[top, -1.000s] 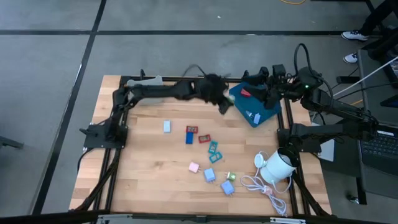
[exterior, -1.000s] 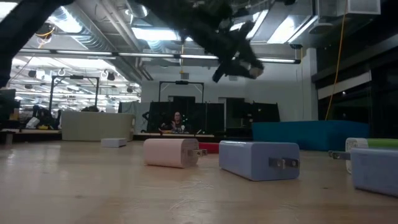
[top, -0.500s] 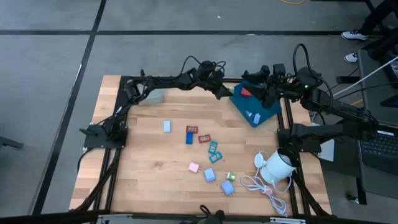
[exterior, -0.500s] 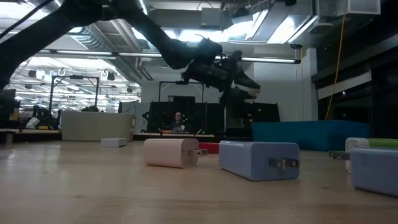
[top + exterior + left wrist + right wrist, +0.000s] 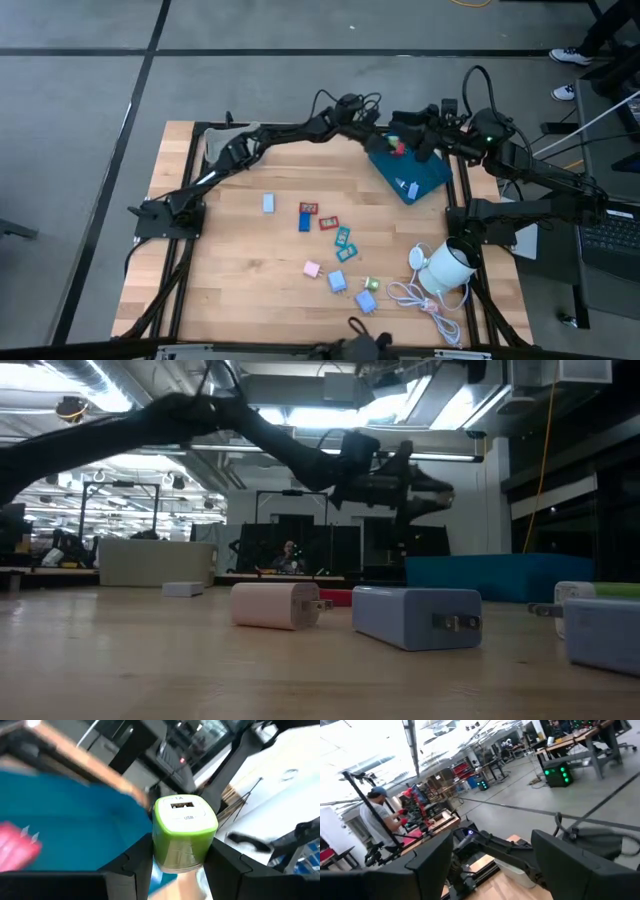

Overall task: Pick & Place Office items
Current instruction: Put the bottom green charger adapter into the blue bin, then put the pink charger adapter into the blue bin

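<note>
My left gripper (image 5: 181, 851) (image 5: 390, 142) (image 5: 435, 490) reaches along the far edge and is shut on a green and white USB charger block (image 5: 184, 832), held above the blue tray (image 5: 415, 172) (image 5: 60, 815). A red piece (image 5: 15, 845) (image 5: 401, 151) and a small light piece (image 5: 410, 187) lie in that tray. My right gripper (image 5: 492, 865) (image 5: 427, 138) is open at the tray's far right side, touching nothing. Several pieces lie flat on the wood: light blue (image 5: 268, 203), red (image 5: 309, 208), dark blue (image 5: 305, 222), teal (image 5: 343, 237), pink (image 5: 312, 268) (image 5: 275, 605), green (image 5: 371, 284). My left gripper pinches the charger block between its two fingers (image 5: 137, 862), one on each opposite side of the green body (image 5: 167, 852). The white USB face (image 5: 184, 810) points toward the wrist. The fingers come from the table's left, roughly level. The block is lifted clear above the blue tray.
A white round object (image 5: 448, 268) with a coiled white cable (image 5: 425, 300) sits at the near right. A grey tray (image 5: 228, 147) lies at the far left corner. Bare wood shows along the left and near-left. A person (image 5: 377, 827) stands in the room beyond.
My left gripper has swung toward the table's right along the far edge, carrying the green charger from short of the blue tray to above it. Its fingers have turned from tipping downward to about level.
</note>
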`<state>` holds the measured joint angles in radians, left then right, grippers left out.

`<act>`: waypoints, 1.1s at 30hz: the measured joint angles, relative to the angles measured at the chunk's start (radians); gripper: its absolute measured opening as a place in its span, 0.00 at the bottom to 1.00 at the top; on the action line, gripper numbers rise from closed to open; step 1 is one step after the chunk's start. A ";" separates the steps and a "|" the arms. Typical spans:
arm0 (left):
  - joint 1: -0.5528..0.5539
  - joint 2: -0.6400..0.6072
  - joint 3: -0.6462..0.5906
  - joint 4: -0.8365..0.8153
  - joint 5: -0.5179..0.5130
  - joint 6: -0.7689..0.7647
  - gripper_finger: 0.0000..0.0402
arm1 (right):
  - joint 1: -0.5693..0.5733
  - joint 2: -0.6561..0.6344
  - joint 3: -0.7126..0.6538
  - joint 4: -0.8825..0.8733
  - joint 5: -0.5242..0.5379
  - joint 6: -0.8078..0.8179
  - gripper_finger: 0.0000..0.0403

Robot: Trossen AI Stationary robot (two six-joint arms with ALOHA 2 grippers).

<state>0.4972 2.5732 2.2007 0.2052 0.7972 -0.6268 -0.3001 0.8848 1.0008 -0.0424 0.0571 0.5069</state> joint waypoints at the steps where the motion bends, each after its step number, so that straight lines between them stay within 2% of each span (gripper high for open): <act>1: 0.000 0.027 0.056 -0.008 -0.001 -0.006 0.35 | 0.000 0.000 0.000 -0.003 0.006 0.003 0.69; 3: 0.003 0.081 0.155 -0.050 0.000 -0.014 0.35 | 0.000 0.000 0.000 -0.007 0.007 0.008 0.69; 5: 0.005 0.093 0.129 0.000 -0.020 -0.033 0.35 | 0.000 0.000 0.000 -0.008 0.007 0.009 0.69; 11: 0.012 0.120 0.110 -0.084 -0.026 -0.025 0.35 | -0.001 0.000 0.000 -0.012 0.022 0.007 0.69; 15: 0.003 0.130 0.110 -0.042 -0.070 -0.024 0.35 | 0.000 0.000 0.000 -0.012 0.026 0.006 0.69; 18: -0.001 0.128 0.111 0.020 -0.110 -0.031 0.46 | -0.001 0.000 0.000 -0.012 0.026 0.006 0.69; 22: 0.000 0.128 0.111 0.031 -0.126 -0.057 0.64 | 0.000 0.000 0.000 -0.015 0.034 0.005 0.69; 25: 0.006 0.128 0.111 0.032 -0.126 -0.077 0.74 | -0.001 0.000 0.000 -0.017 0.041 -0.003 0.69; 29: 0.014 0.128 0.114 0.031 -0.121 -0.098 0.80 | 0.000 0.000 0.000 -0.017 0.041 -0.010 0.69; 33: 0.024 0.115 0.154 0.052 -0.013 -0.133 0.79 | -0.001 0.000 0.000 -0.017 0.035 -0.003 0.69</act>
<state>0.5213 2.6886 2.3551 0.2567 0.7841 -0.7598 -0.3008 0.8852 1.0008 -0.0593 0.0917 0.5036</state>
